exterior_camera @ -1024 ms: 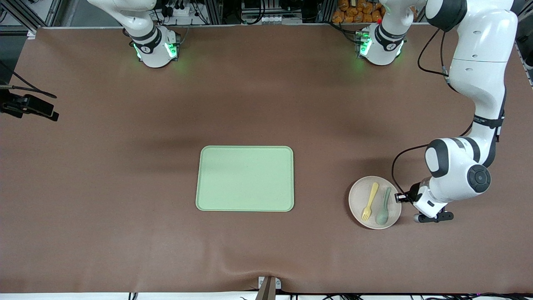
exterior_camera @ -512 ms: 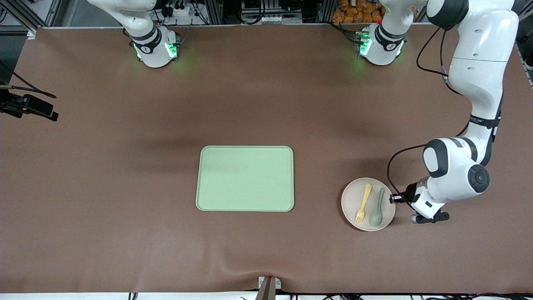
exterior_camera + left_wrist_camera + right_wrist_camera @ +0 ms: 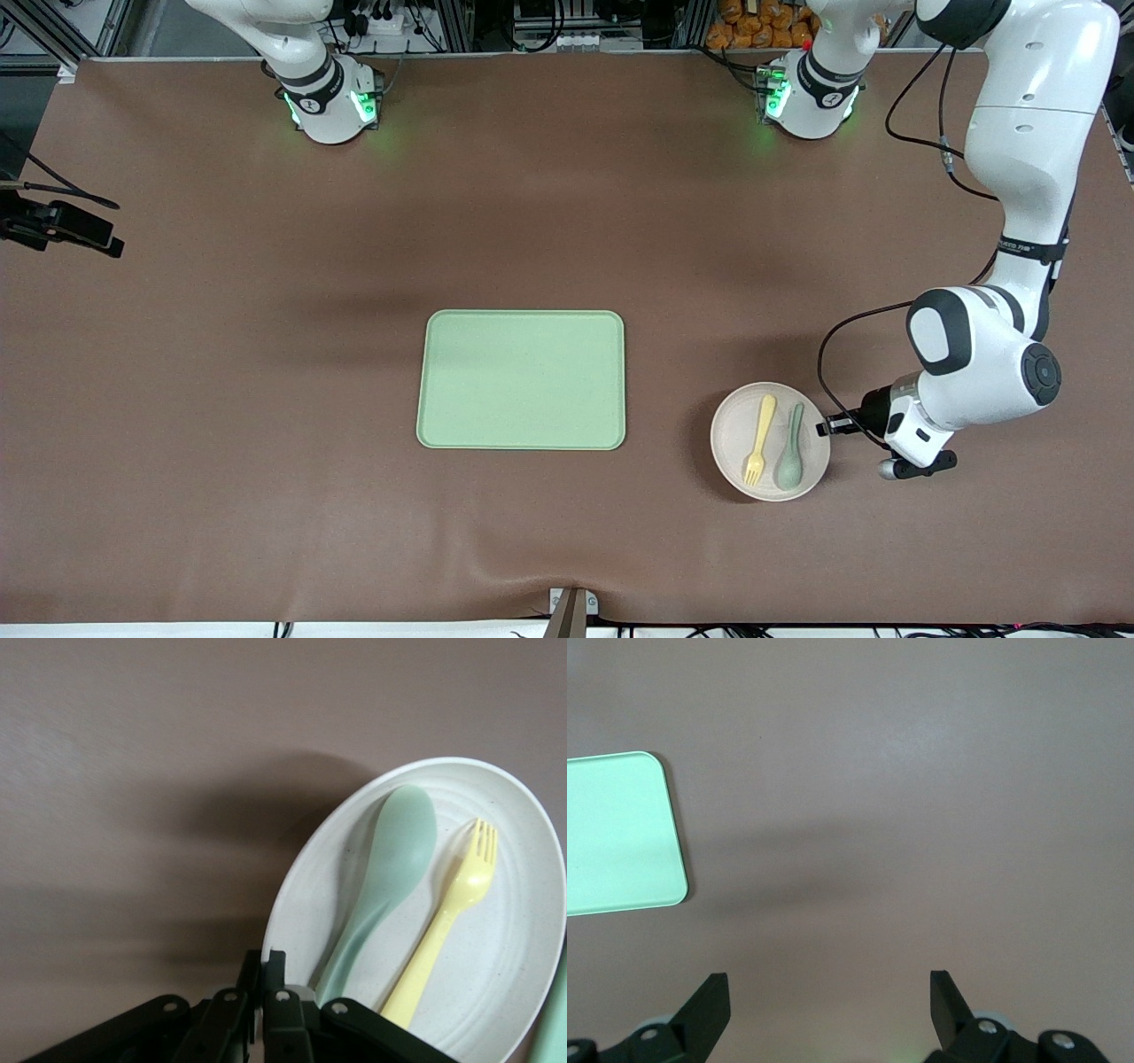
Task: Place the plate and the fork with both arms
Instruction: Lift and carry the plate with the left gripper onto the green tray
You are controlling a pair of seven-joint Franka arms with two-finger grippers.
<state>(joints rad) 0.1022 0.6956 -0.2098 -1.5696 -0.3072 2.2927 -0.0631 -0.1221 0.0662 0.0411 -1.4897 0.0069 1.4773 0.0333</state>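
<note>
The plate [image 3: 770, 441] is round, shallow and off-white, faintly speckled, with concentric ridges that only the left wrist view makes plain [image 3: 425, 912]. It sits well back from the edge of the brown, matte table [image 3: 266, 354] closest to the front camera, toward the left arm's end, well apart from the tray [image 3: 522, 379]. On it lie the fork [image 3: 758, 439], pale yellow smooth plastic with short tines, and a muted green spoon [image 3: 789, 447] beside it, the two roughly parallel.

The left gripper [image 3: 828, 427] is at the plate's rim on the side toward the left arm's end; its black fingers [image 3: 275, 992] are pressed together, pinching the plate's edge, which shows clearly in the left wrist view.

The tray is a flat light-green rectangle with rounded corners and a low raised lip, lying at the table's middle. The right wrist view shows one rounded corner of it [image 3: 620, 833] and the right gripper [image 3: 830, 1001], fingers spread wide over bare table; the front view shows that gripper at its far left edge.
</note>
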